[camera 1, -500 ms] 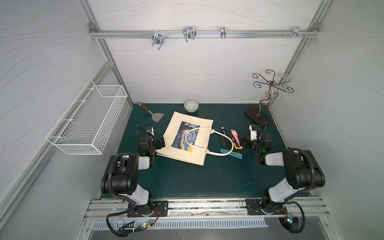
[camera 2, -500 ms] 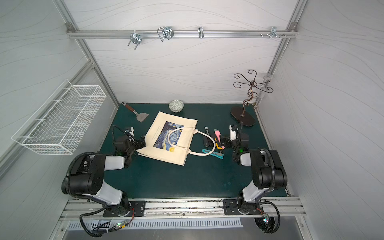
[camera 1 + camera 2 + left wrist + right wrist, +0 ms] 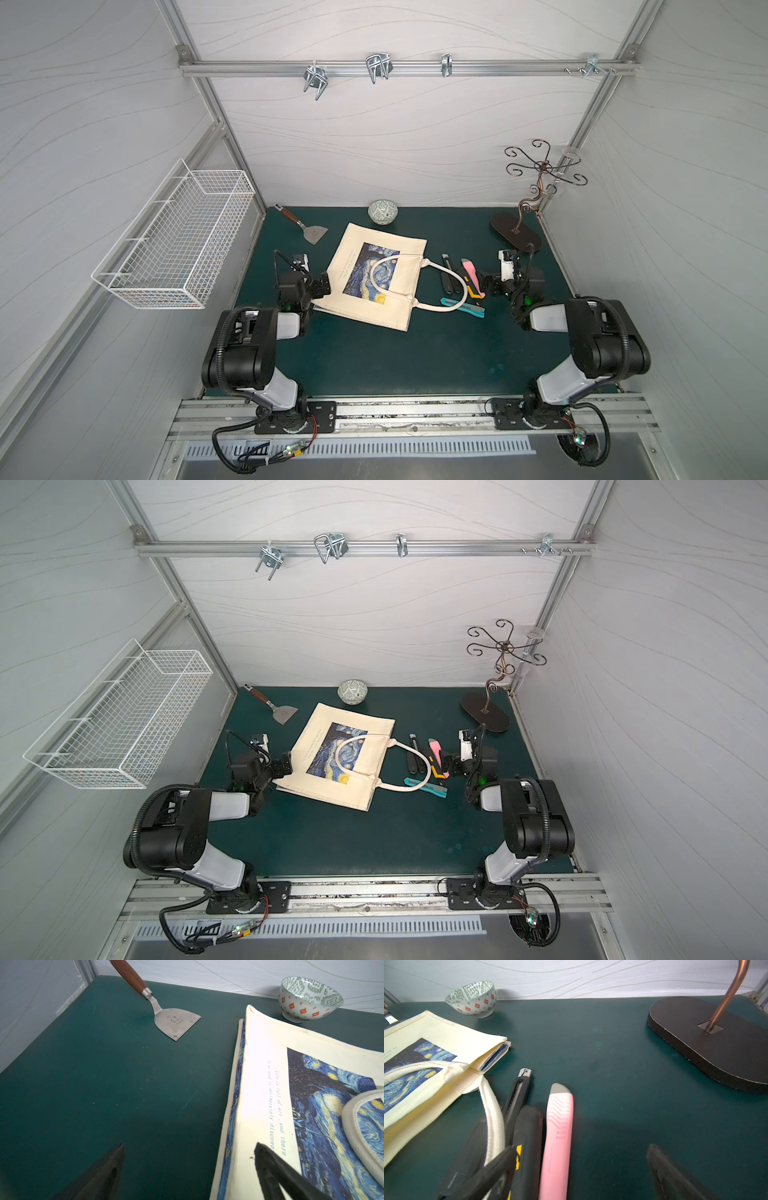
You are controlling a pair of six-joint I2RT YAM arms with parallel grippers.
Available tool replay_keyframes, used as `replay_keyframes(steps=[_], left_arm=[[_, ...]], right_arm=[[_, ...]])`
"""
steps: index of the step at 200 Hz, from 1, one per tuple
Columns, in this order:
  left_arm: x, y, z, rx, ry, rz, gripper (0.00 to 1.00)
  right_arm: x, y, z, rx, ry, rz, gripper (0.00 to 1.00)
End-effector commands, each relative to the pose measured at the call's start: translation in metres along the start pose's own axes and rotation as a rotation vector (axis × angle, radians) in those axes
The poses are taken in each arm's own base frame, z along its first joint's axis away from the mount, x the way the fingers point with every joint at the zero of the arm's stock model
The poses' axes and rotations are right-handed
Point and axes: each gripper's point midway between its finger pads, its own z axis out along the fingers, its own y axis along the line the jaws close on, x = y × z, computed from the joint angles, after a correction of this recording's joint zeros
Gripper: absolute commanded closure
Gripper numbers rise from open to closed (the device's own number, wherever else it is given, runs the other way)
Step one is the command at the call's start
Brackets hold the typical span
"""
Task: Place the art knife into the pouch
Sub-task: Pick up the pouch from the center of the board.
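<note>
- In a top view, both grippers stood spread and empty: the right gripper just beside the pink art knife, the left gripper at the pouch.
- In the left wrist view, the left gripper straddled the pouch edge.
- In the right wrist view, the pink art knife lay between the fingers of the right gripper. Closing at mid-handle, clear of the strap, seemed best.

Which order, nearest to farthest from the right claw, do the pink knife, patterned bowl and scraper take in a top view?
1. pink knife, just beside the right claw.
2. patterned bowl, back centre.
3. scraper, far back left.
</note>
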Motion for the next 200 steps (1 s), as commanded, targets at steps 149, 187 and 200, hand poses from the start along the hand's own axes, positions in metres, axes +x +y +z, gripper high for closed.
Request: replay_keyframes(steps=[149, 187, 200], left_arm=[[-0.084, -0.047, -0.072, -0.018, -0.037, -0.041, 0.01], [-0.126, -0.094, -0.116, 0.261, -0.006, -0.172, 0.01], [-0.134, -0.105, -0.123, 0.327, 0.012, -0.255, 0.01]], right_arm=[[-0.092, 0.029, -0.041, 0.044, 0.178, 0.073, 0.01], [-0.134, 0.080, -0.050, -0.239, 0.209, 0.290, 0.01], [-0.136, 0.103, -0.054, -0.438, 0.191, 0.310, 0.01]])
